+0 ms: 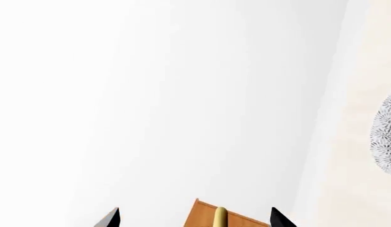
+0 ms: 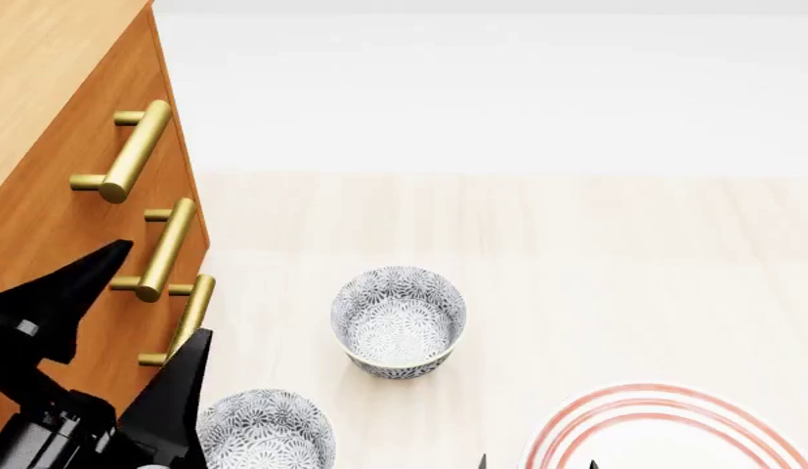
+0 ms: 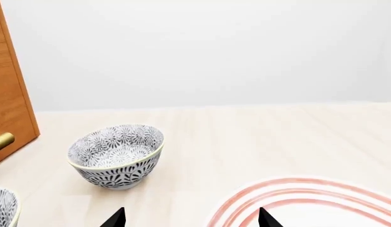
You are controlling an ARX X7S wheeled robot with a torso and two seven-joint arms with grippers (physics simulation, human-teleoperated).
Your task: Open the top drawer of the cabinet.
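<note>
Left gripper point(image 2: 123, 303) spread wide in front of the cabinet point(image 2: 52, 186), low by its bottom handle point(image 2: 182, 322), touching nothing. Top drawer point(image 2: 110, 127) shut, handle point(image 2: 133, 151) well above the claw. Right gripper point(image 3: 190, 220) open over the plate point(image 2: 664, 430). Two bowls point(image 2: 399, 320), point(image 2: 267, 430) on table.

The right gripper point(image 3: 191, 218) is showing only its two dark fingertips point(image 3: 114, 218), which are standing well apart. A patterned bowl point(image 3: 117, 155) is sitting upright on the pale wooden table point(image 3: 265, 137), near the cabinet point(image 3: 11, 90). A red-ringed plate point(image 3: 321, 201) is lying beside the gripper, and a second bowl point(image 3: 3, 205) is peeking in at the edge.
</note>
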